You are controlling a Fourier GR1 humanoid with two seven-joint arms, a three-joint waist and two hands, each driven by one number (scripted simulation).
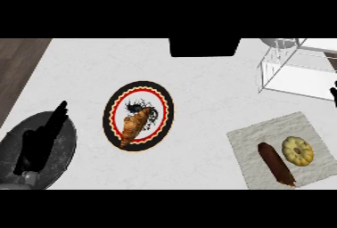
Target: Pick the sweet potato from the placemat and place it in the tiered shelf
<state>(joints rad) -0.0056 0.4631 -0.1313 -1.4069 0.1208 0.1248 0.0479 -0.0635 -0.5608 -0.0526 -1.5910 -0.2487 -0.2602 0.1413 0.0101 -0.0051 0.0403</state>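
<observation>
White counter (197, 80); right hand (334, 95) cropped

left forearm (46, 156): only a small pale grey part shows by the wrist. left hand (41, 142): matte black throughout, long and slender in outline, tapering to a narrow tip; no seams, screws, cables or markings can be made out on its surface. right hand (334, 94): only a small black sliver shows at the view's right edge, same flat black finish; shape and detail cannot be judged. right forearm: nothing discernible.
</observation>
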